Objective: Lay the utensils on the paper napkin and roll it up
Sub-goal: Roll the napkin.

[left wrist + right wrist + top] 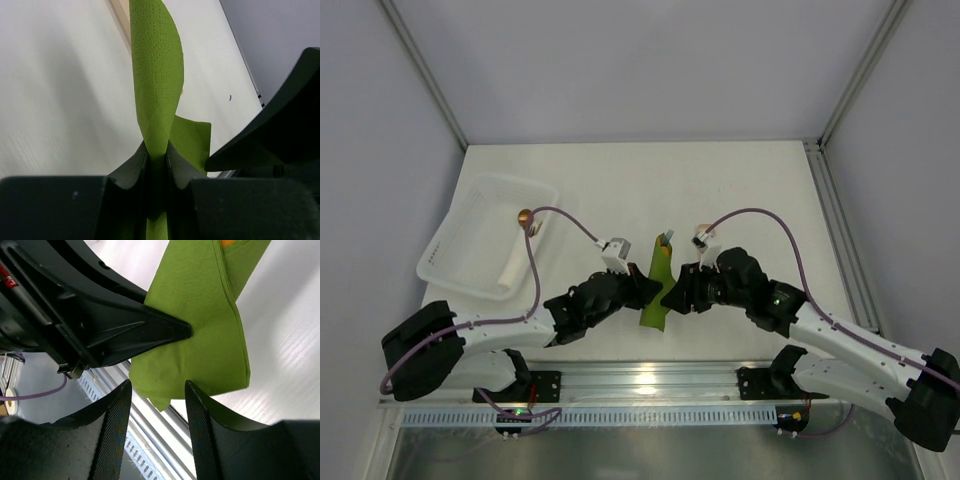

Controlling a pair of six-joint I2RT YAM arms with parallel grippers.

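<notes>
Pinching rolled napkin (658,290) mid-length: left fingers (132,167) nearly closed on paper. Right fingers (117,430) parted at its near corner, holding nothing. Napkin right of tray (515,182). Risk: thin pinch slips, roll springs open, orange utensil (227,242) slides out. Long axis near-to-far, far end leaning away from tray.

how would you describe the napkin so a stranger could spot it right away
On the white table, look right of the clear tray, at the near middle. The paper napkin is the folded strip pinched by the left end effector, the only olive-green thing there.
</notes>
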